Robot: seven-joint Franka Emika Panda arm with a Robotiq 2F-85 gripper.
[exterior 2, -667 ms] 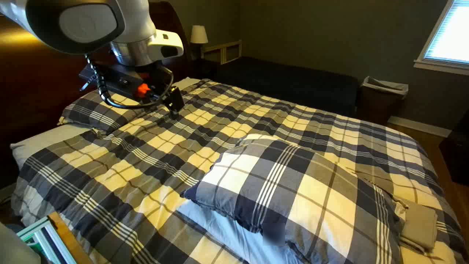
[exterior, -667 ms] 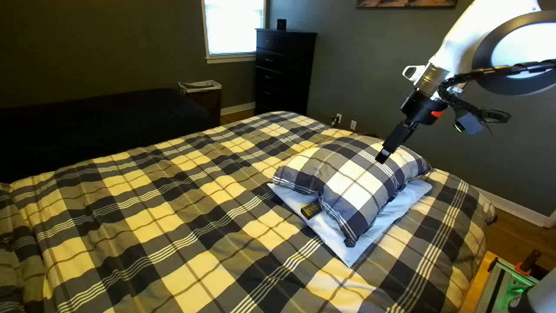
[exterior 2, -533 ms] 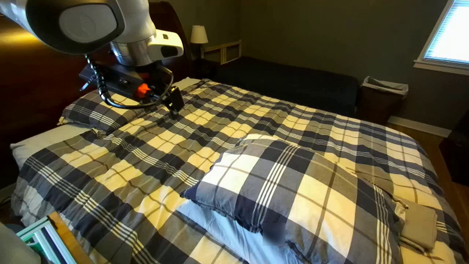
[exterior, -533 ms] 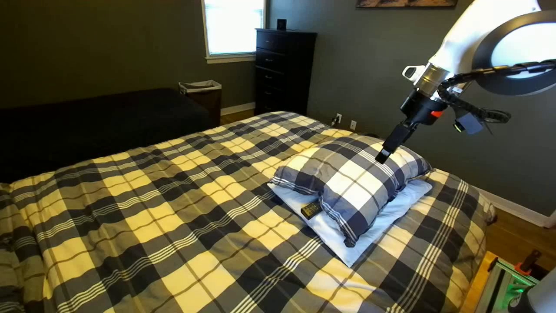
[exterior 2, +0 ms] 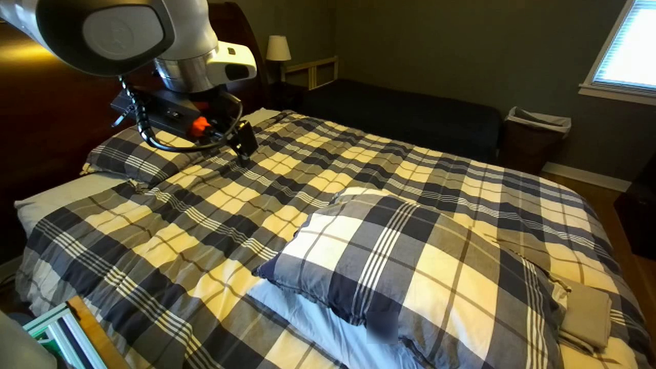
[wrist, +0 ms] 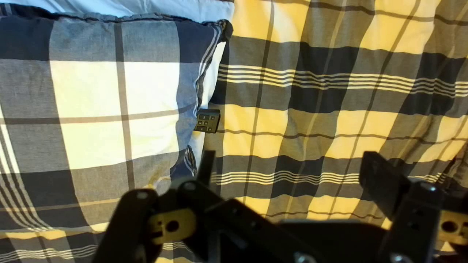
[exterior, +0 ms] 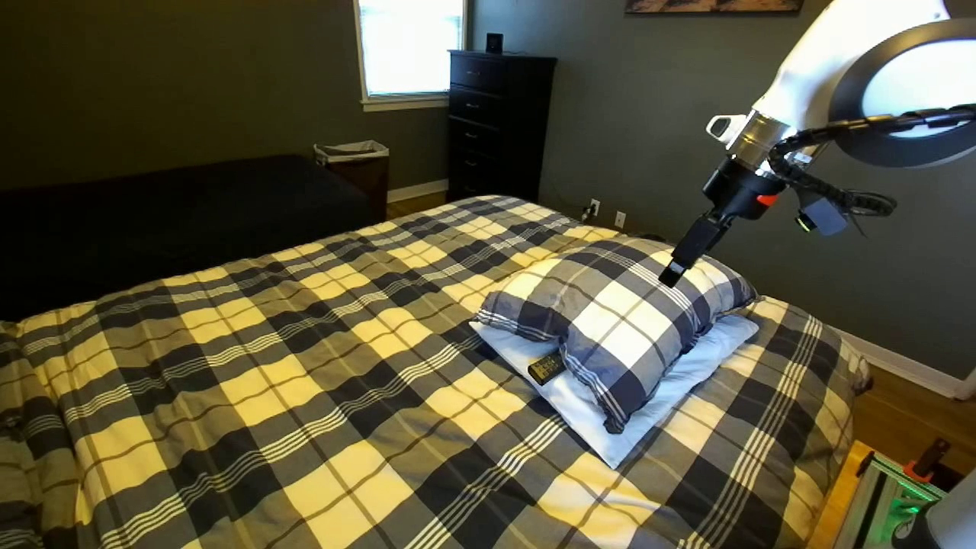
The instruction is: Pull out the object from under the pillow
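Note:
The object (exterior: 544,369) is a small dark item whose end sticks out from under the pillow's edge onto the pale-blue pad. It shows in the wrist view (wrist: 207,121) with small keys on its face; its rest is hidden under the pillow. I cannot make it out in the exterior view where a blurred patch lies on the pillow's edge. The plaid pillow (exterior: 621,313) lies on the pad, also in an exterior view (exterior 2: 389,251) and the wrist view (wrist: 91,95). My gripper (wrist: 289,157) is open and empty, held above the bed, apart from pillow and object. It also shows in both exterior views (exterior: 672,274) (exterior 2: 245,148).
The pale-blue pad (exterior: 720,343) lies flat under the pillow on the yellow-and-black plaid bedcover (exterior: 305,396). A folded grey cloth (exterior 2: 587,318) lies beside the pillow. Another plaid pillow (exterior 2: 146,154) is near the dark headboard. A wood-edged stand (exterior 2: 97,333) is beside the bed.

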